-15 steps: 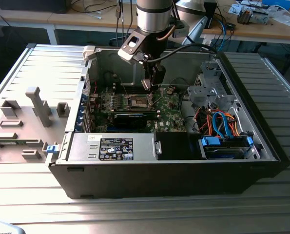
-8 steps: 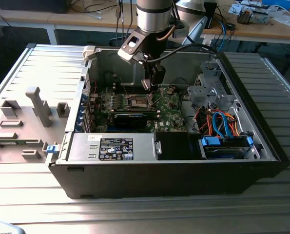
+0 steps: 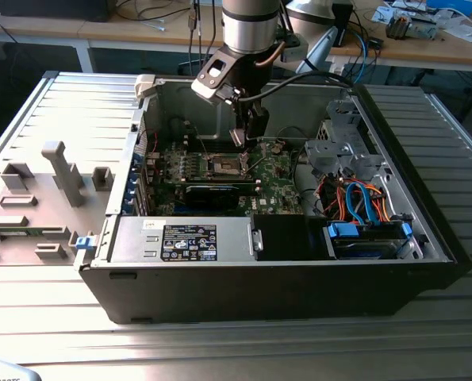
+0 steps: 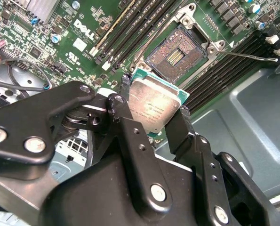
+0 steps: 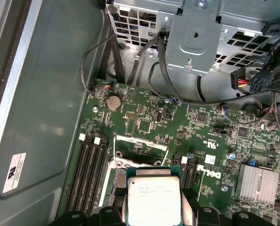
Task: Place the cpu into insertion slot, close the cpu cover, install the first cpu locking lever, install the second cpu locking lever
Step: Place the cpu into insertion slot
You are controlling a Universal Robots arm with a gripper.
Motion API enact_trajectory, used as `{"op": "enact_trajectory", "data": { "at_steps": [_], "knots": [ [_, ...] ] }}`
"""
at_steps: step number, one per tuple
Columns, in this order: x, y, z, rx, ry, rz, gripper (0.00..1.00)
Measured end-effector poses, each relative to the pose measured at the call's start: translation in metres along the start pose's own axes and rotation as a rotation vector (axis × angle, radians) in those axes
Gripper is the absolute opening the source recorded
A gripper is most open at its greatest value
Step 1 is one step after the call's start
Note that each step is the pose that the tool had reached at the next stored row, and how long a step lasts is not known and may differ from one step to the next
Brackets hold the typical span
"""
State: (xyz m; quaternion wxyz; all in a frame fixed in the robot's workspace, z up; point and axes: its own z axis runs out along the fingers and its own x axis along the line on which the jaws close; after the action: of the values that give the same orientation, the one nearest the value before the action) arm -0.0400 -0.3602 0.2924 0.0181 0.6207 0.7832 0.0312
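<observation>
My gripper (image 4: pixel 155 107) is shut on the cpu (image 4: pixel 154 101), a flat square chip with a silver-grey top and green rim, pinched at two opposite edges by black fingers (image 4: pixel 124 112). It hangs above the green motherboard (image 4: pixel 69 33), a short way off the insertion slot (image 4: pixel 176 52), whose brownish-gold contact field lies uncovered. In the first wrist view the cpu (image 5: pixel 154 197) hides most of the socket, and the cpu cover (image 5: pixel 140 137), a thin silver frame, stands open behind it. A thin metal locking lever (image 4: pixel 250 56) sticks out beside the socket. In the exterior view the gripper (image 3: pixel 247 135) hovers over the socket (image 3: pixel 225 165).
Long memory slots (image 4: pixel 125 26) flank the socket. The open computer case (image 3: pixel 426 238) holds a drive cage (image 5: pixel 196 37), loose cables (image 5: pixel 158 70), a power supply (image 3: pixel 180 242) and a heat sink (image 5: pixel 257 181). A grey fixture tray (image 3: pixel 37 198) lies at the exterior view's left.
</observation>
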Motion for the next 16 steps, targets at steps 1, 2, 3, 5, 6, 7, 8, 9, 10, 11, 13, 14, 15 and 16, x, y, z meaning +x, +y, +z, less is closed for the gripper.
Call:
{"op": "enact_trajectory", "data": {
  "at_steps": [1,2,3,5,6,7,8,9,10,11,13,14,15,16],
  "knots": [
    [0.0000,0.0000,0.0000,0.0000,-0.0002,0.002,0.55],
    [0.0000,0.0000,0.0001,0.0000,-0.0002,0.002,0.55],
    [0.0000,0.0000,0.0001,0.0000,-0.0002,0.003,0.55],
    [0.0000,0.0000,0.0002,-0.0001,-0.0004,0.005,0.55],
    [0.0000,0.0000,0.0002,-0.0001,-0.0004,0.006,0.55],
    [0.0000,0.0000,0.0002,-0.0001,-0.0005,0.007,0.55],
    [0.0000,0.0000,0.0002,0.0000,-0.0006,0.008,0.55],
    [0.0000,0.0000,0.0003,-0.0001,-0.0006,0.009,0.55],
    [0.0000,0.0000,0.0003,-0.0001,-0.0008,0.010,0.55],
    [0.0000,0.0000,0.0004,-0.0001,-0.0008,0.011,0.55],
    [0.0000,0.0000,0.0004,-0.0001,-0.0010,0.013,0.55],
    [0.0000,0.0000,0.0005,-0.0002,-0.0011,0.015,0.55],
    [0.0000,0.0000,0.0005,-0.0002,-0.0012,0.016,0.55],
    [0.0000,0.0000,0.0006,-0.0002,-0.0012,0.017,0.55]
  ]
}}
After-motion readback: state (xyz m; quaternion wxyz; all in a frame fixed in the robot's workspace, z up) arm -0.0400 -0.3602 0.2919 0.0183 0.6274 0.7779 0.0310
